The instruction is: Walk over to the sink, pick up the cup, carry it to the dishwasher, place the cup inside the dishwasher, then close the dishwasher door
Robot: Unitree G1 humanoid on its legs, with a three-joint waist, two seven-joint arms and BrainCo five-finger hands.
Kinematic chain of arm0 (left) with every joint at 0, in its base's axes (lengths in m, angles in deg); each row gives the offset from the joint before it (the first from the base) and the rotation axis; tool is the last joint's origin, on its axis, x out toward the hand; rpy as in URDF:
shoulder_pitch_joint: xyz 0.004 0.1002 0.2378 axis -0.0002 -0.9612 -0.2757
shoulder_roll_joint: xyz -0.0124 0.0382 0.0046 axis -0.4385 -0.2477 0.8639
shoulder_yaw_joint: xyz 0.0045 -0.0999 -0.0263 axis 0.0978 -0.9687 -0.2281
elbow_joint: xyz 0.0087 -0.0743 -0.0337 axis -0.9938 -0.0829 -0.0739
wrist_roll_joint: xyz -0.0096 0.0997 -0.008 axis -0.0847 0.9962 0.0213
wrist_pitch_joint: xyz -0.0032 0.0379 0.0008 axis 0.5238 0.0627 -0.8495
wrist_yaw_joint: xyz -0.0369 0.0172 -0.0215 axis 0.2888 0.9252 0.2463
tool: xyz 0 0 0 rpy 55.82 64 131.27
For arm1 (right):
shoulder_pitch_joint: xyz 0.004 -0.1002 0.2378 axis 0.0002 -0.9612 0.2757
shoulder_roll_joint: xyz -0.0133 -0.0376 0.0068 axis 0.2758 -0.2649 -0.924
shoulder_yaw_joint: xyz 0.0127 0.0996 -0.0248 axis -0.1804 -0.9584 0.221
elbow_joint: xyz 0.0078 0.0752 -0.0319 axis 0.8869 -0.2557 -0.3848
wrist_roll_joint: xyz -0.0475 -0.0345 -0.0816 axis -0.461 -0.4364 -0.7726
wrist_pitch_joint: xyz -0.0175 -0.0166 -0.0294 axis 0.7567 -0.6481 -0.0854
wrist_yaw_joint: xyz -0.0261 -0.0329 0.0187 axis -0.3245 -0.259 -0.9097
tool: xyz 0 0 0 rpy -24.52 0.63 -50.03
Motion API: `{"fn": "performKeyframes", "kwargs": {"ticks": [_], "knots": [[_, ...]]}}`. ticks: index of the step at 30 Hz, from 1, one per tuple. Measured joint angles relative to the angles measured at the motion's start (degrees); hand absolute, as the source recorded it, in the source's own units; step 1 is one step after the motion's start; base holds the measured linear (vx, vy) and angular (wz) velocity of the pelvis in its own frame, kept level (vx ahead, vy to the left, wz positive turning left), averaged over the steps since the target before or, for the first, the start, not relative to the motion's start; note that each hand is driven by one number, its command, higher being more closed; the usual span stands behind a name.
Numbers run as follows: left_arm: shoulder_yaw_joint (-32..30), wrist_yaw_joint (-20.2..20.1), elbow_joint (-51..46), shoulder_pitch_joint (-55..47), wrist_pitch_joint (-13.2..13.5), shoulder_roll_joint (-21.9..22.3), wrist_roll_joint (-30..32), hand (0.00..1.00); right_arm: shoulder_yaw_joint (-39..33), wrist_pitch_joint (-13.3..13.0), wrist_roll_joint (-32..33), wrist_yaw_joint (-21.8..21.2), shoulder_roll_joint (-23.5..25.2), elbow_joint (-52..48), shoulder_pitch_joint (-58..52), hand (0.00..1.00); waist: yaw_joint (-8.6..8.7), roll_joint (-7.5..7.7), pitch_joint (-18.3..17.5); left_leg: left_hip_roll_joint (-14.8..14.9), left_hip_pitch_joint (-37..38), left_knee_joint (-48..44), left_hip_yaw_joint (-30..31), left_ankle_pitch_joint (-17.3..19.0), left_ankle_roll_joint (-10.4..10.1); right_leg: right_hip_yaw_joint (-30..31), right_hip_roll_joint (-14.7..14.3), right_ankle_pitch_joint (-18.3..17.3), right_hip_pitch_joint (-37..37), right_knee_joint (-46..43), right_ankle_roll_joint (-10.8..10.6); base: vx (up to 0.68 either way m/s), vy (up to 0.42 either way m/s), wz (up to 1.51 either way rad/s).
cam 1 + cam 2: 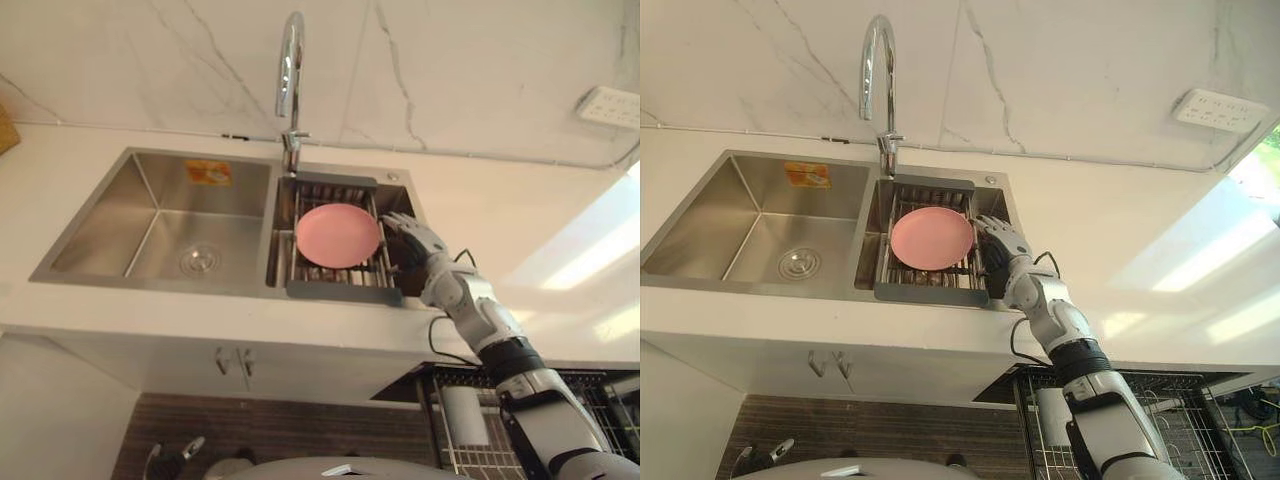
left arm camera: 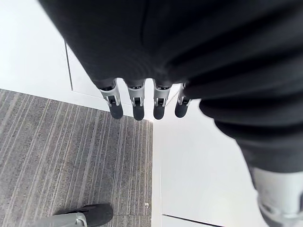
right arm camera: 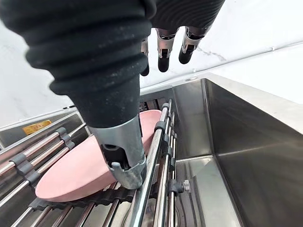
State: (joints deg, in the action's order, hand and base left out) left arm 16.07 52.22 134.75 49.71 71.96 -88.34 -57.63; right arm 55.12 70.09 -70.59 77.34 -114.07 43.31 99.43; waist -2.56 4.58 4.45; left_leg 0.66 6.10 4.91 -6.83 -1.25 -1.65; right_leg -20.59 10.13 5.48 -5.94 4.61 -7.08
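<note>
Plate [image 1: 338, 235] pink, round, flat on rack [image 1: 340, 291] in sink [image 1: 160, 215] right basin. Right hand [image 1: 418, 243] just beside its rim, fingers straight, holding nothing. Left hand [image 2: 137, 101] fingers relaxed, empty.

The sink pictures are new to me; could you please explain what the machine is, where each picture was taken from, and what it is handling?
This is a two-legged humanoid robot with two arms and fingered hands. The two wide pictures come from a stereo camera on its head, looking down at a steel sink with two basins and a faucet. A pink plate lies on a metal rack over the right basin; the task names a cup, but this is a plate. The other two pictures come from cameras on the wrists. The right hand reaches in at the plate's right edge, fingers straight and thumb by the rim; it grips nothing, and I cannot tell whether it touches. The left hand hangs open above a grey floor, idle.
</note>
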Motion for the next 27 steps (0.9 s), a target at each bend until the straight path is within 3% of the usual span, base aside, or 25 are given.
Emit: {"fn": "performKeyframes", "kwargs": {"ticks": [17,20,27], "knots": [[-2.08,-0.01,-2.11,-1.12,0.20,-0.01,-0.26,0.00,-0.01,-2.90,-2.13,2.00,-0.43,8.80,2.94,0.00,-1.01,0.46,0.73,-0.71,-2.21,0.00,3.88,-1.10,0.19,-3.82,0.59,-0.18,-0.15,0.02,-0.22,-0.02,-0.006,0.11],[-2.17,-0.02,-2.11,-1.24,0.34,-0.02,-0.26,0.00,0.00,-3.66,-2.10,2.12,-0.43,10.62,2.97,0.00,-2.03,0.84,1.05,-0.82,-2.24,0.00,3.98,-1.15,0.24,-3.90,0.67,-0.20,-0.17,0.01,-0.25,0.00,0.000,0.04],[-4.19,0.04,-2.16,-1.33,1.40,-0.28,-0.27,0.00,0.00,-4.28,-2.16,2.17,-0.44,13.17,2.99,0.00,-2.61,1.09,1.23,-1.22,-3.13,-0.01,5.54,-1.51,0.39,-5.32,0.99,-0.29,-0.30,0.00,-0.37,0.00,0.002,0.12]]}}
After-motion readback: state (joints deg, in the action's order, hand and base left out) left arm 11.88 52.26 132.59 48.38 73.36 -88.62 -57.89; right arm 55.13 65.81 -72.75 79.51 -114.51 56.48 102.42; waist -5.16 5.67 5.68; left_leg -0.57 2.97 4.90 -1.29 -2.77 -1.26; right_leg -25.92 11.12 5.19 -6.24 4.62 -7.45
